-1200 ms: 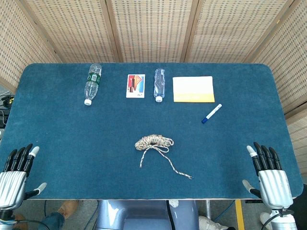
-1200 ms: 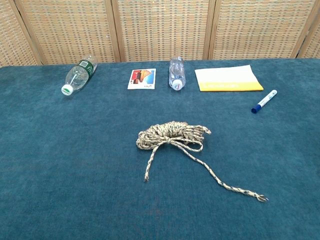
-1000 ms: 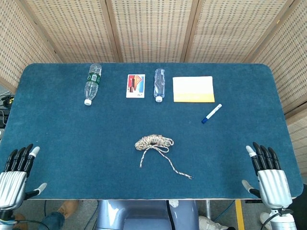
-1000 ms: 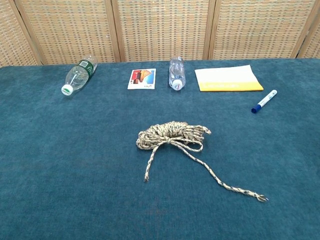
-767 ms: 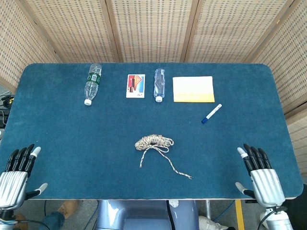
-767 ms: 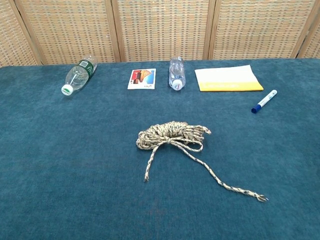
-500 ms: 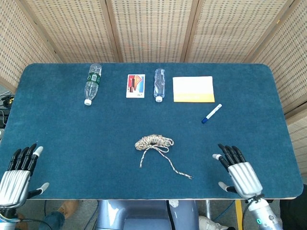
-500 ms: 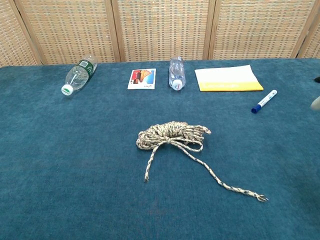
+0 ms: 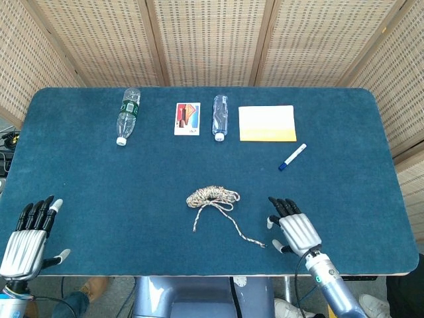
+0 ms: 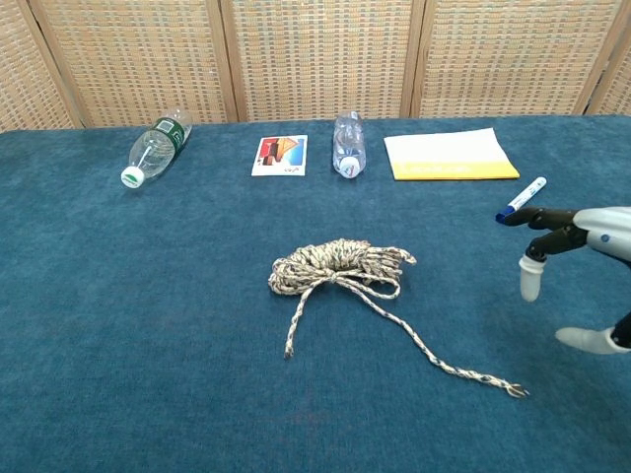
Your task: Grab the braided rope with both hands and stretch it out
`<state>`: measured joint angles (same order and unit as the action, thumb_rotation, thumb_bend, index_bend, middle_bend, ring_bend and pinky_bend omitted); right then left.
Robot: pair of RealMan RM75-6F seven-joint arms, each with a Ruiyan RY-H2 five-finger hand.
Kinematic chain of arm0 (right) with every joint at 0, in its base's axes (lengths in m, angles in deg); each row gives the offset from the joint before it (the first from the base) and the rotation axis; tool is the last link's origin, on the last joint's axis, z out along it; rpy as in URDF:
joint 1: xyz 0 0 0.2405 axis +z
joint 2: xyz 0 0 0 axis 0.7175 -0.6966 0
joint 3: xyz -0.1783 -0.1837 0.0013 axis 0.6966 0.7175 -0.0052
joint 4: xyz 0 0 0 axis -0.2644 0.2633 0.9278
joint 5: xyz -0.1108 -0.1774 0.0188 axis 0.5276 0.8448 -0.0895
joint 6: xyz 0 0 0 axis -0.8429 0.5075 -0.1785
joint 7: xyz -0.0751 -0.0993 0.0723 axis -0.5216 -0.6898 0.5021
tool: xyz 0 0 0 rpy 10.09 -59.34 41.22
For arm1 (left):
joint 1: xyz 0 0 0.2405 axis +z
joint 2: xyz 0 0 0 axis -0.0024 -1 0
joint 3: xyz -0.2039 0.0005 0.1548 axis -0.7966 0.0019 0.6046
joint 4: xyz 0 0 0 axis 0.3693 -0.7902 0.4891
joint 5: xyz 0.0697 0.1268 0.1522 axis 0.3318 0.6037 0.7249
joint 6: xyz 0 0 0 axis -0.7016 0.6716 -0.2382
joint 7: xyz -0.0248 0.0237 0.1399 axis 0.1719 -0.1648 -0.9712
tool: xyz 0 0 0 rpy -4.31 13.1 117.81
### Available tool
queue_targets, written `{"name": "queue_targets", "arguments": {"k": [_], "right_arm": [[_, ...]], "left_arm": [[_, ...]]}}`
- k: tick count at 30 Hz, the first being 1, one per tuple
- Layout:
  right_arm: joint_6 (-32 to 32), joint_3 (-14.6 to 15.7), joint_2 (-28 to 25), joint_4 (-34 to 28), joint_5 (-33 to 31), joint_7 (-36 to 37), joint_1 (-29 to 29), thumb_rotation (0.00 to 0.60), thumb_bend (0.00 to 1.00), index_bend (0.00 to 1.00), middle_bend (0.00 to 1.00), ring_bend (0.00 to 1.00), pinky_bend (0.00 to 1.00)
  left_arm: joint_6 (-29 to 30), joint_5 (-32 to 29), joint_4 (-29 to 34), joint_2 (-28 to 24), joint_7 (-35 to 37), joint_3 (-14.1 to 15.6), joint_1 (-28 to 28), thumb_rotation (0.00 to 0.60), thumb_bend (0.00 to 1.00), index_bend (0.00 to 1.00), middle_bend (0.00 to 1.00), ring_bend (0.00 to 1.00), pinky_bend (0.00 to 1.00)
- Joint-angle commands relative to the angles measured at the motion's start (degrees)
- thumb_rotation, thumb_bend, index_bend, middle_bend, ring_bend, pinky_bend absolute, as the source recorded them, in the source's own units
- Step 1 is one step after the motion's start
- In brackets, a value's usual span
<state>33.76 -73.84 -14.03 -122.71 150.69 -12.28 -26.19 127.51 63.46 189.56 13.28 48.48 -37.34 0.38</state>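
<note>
Tan-and-brown braided rope (image 9: 212, 197) bunched in a loose coil at mid-counter, two tails running toward the near edge: a short one ending just below the coil, a longer one trailing off to the right and ending in a frayed tip. Blue-carpeted counter (image 9: 99, 179) underneath, backed by woven wicker screen panels (image 9: 205, 40). Right hand (image 9: 295, 230), silver-backed with black fingers, hovering over the near right part of the counter, just right of the long tail's tip; fingers partly curled, holding nothing, apart from the rope. Same right hand at the right edge of the chest view, only partly in frame, fingers apart above the carpet. Left hand (image 9: 30, 232) at the near left corner of the counter, spread, fingers straight and pointing away from the robot, empty, well apart from the rope; outside the chest view. Along the far side, left to right: clear plastic bottle with a green label (image 9: 127, 115) lying on its side, small picture card with red and orange print (image 9: 187, 118), second clear plastic bottle with a white cap (image 9: 220, 116) also on its side, yellow-and-white booklet (image 9: 267, 123) lying flat. White marker pen with a blue cap (image 9: 291, 157) lying at a slant, nearer than the booklet, toward the right.
</note>
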Motion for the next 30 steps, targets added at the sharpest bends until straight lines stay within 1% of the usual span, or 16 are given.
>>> {"name": "queue_targets", "arguments": {"k": [1, 13, 18, 23, 30], "right_arm": [[-1.40, 0.39, 3.04, 1.69, -3.32, -4.66, 2.44, 0.600, 0.29, 0.43, 0.00, 0.00, 0.00], [0.32, 1.64, 9.05, 4.17, -9.21, -10.80, 5.28, 0.600, 0.30, 0.44, 0.00, 0.00, 0.00], [1.47, 2.31, 10.34, 4.56, -11.34, -12.67, 6.09, 0.600, 0.30, 0.45, 0.00, 0.00, 0.00], [1.96, 3.60, 11.84, 6.07, -12.01, -13.28, 6.61, 0.600, 0.30, 0.46, 0.00, 0.00, 0.00], [2.33, 4.49, 13.03, 7.32, -11.88, -12.92, 7.28, 0.600, 0.31, 0.47, 0.00, 0.00, 0.00]], "left_arm": [[-0.68, -0.90, -0.27, 0.50, -0.67, -0.27, -0.45, 0.600, 0.00, 0.00, 0.00, 0.00, 0.00], [-0.64, -1.26, -0.94, 1.82, -2.05, -0.19, -0.85, 0.600, 0.01, 0.00, 0.00, 0.00, 0.00], [-0.72, -1.46, -0.94, 1.76, -1.99, -0.15, -1.04, 0.600, 0.01, 0.00, 0.00, 0.00, 0.00], [-0.91, -1.79, -1.00, 1.84, -2.15, -0.08, -1.22, 0.600, 0.01, 0.00, 0.00, 0.00, 0.00], [-0.69, -2.45, -0.91, 1.65, -1.43, -0.28, -1.26, 0.600, 0.01, 0.00, 0.00, 0.00, 0.00]]}}
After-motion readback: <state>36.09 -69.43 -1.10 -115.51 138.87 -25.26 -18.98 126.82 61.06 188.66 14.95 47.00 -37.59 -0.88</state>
